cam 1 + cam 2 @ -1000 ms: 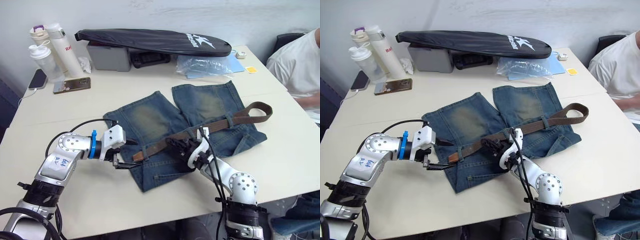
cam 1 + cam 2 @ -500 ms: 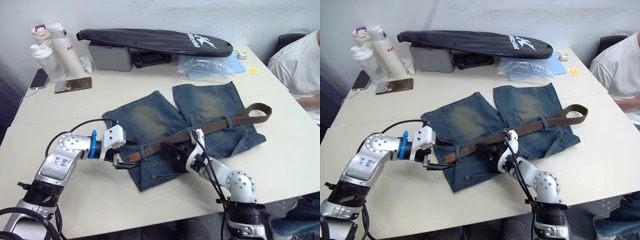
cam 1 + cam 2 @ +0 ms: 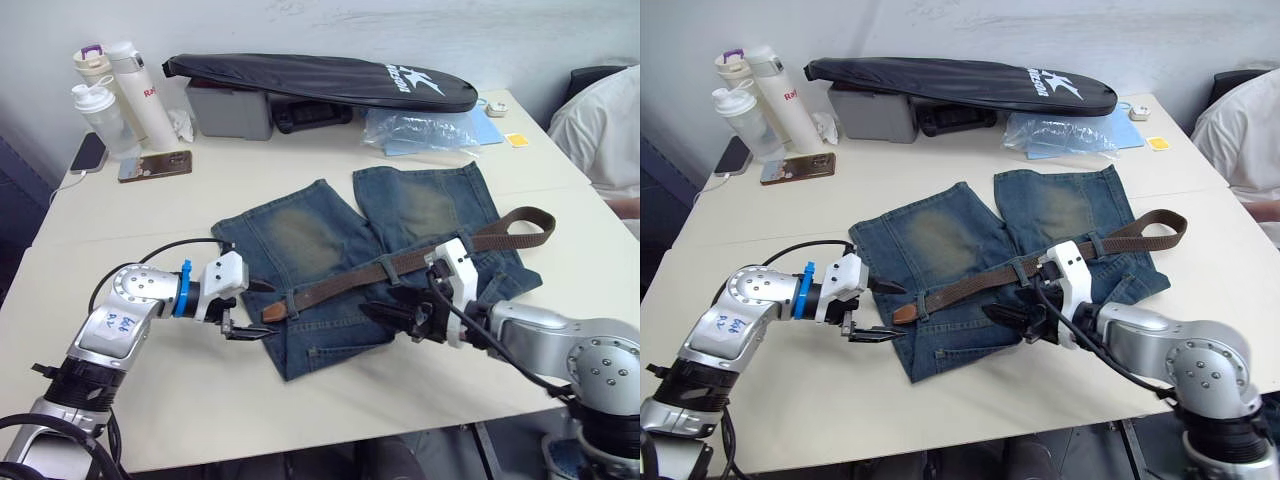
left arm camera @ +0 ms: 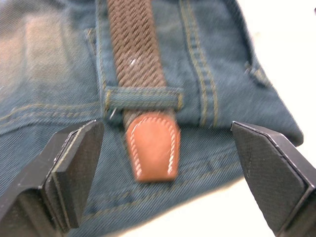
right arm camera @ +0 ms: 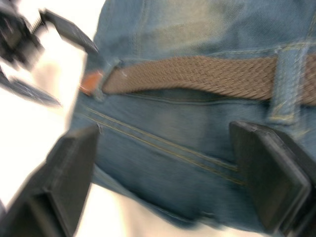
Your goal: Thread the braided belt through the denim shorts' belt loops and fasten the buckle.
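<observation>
Brown braided belt (image 4: 138, 64) tip past belt loop (image 4: 142, 97); buckle hidden; both arms' fingers wide, empty.

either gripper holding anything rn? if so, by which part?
Nothing held. The left gripper is open, fingers either side of the braided belt tip past a belt loop. The right gripper is open over the denim shorts.

Belt tip (image 4: 152, 148) thru loop (image 4: 142, 98), fingers (image 4: 69, 173) apart.
</observation>
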Controlling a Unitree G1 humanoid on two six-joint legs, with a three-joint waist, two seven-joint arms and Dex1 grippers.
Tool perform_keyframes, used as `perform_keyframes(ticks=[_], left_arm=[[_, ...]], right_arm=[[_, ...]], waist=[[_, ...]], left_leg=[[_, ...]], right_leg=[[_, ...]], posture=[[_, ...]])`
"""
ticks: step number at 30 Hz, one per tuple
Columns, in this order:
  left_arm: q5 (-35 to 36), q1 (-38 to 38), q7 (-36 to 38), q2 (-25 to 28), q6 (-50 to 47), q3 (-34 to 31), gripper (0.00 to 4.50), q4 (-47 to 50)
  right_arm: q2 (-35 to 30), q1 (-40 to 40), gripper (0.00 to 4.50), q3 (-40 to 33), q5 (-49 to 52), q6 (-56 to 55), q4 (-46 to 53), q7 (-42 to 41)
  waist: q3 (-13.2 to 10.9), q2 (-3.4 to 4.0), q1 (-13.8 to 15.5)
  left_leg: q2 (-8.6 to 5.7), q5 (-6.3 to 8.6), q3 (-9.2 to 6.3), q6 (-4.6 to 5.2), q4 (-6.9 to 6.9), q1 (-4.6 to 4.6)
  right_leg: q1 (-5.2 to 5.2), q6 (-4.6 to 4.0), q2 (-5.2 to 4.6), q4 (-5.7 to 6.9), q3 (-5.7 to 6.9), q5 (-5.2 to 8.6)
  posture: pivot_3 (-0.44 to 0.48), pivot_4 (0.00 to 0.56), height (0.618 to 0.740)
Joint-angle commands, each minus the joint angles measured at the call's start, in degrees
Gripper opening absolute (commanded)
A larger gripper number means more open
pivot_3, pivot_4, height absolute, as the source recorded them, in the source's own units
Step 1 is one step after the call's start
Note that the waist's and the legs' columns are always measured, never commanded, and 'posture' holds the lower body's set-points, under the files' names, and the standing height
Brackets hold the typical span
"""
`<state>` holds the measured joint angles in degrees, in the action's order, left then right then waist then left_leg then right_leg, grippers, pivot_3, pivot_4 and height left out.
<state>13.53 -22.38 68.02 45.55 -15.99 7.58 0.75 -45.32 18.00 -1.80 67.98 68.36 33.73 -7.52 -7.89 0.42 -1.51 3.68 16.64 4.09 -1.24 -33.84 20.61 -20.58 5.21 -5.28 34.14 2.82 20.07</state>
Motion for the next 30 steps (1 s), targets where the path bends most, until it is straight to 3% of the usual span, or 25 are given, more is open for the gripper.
perform_keyframes(ticks=[1,2,4,5,7,14,29,30], left_arm=[[-0.19,0.33,1.24,1.80,3.87,-2.12,4.50,0.43],[-0.27,0.59,1.42,2.09,4.90,-2.29,4.50,0.65],[-0.13,0.86,1.11,2.17,6.03,-2.79,4.50,0.90],[-0.34,0.87,0.69,2.06,7.28,-3.08,4.50,0.86],[-3.04,0.70,-0.40,2.13,13.15,-2.75,4.50,0.06],[-10.65,0.84,-6.65,-0.22,22.78,-0.64,4.50,-2.17],[-16.78,3.38,-13.82,-4.93,20.63,2.97,4.50,-0.80],[-16.33,3.36,-13.64,-5.18,20.46,2.93,4.25,-1.02]], right_arm=[[-1.95,2.02,2.83,6.96,-9.15,-4.11,0.69,-7.51],[-1.84,2.43,2.11,8.57,-11.23,-4.99,0.13,-8.72],[-0.87,2.89,1.33,10.98,-14.65,-6.21,-1.16,-10.13],[-0.17,3.26,0.73,12.20,-16.52,-6.71,-1.99,-10.44],[1.63,4.03,0.17,13.85,-19.25,-7.22,-3.64,-10.60],[7.05,5.28,0.17,16.93,-25.45,-4.12,-6.72,-9.92],[8.64,5.01,0.17,14.61,-29.40,-0.17,-6.72,-11.97],[8.78,5.04,0.06,14.48,-29.57,0.06,-6.63,-12.07]], waist=[[-0.02,0.03,-0.03],[-0.02,0.02,-0.01],[-0.03,0.01,0.03],[-0.06,-0.04,0.04],[-0.08,-0.07,0.11],[-0.09,-0.11,0.46],[-0.05,-0.13,0.95],[-0.05,-0.13,1.04]], left_leg=[[0.00,0.00,0.02,0.00,-0.04,-0.01],[-0.01,-0.01,0.06,0.01,-0.03,-0.01],[-0.01,-0.01,0.06,0.01,-0.08,0.00],[-0.03,-0.01,0.06,0.01,-0.11,0.00],[-0.07,-0.01,0.07,0.01,-0.15,0.00],[-0.15,0.00,0.08,0.02,-0.23,0.01],[-0.14,0.00,0.12,0.03,-0.32,-0.08],[-0.14,0.00,0.15,0.03,-0.32,-0.11]], right_leg=[[0.00,0.00,0.01,0.02,-0.01,0.00],[-0.02,0.00,0.00,0.02,-0.03,0.00],[-0.01,0.00,-0.02,0.05,-0.03,0.00],[-0.01,0.01,-0.04,0.08,-0.03,-0.01],[0.01,0.04,-0.10,0.11,-0.04,-0.02],[0.03,0.08,-0.23,0.22,-0.03,-0.04],[0.04,0.09,-0.20,0.48,0.02,-0.05],[0.04,0.09,-0.20,0.48,0.02,-0.05]], posture=[[0.000,0.150,0.740],[0.000,0.150,0.740],[0.000,0.150,0.740],[0.000,0.150,0.740],[0.000,0.150,0.740],[0.000,0.150,0.740],[0.000,0.150,0.740],[0.000,0.150,0.740]])
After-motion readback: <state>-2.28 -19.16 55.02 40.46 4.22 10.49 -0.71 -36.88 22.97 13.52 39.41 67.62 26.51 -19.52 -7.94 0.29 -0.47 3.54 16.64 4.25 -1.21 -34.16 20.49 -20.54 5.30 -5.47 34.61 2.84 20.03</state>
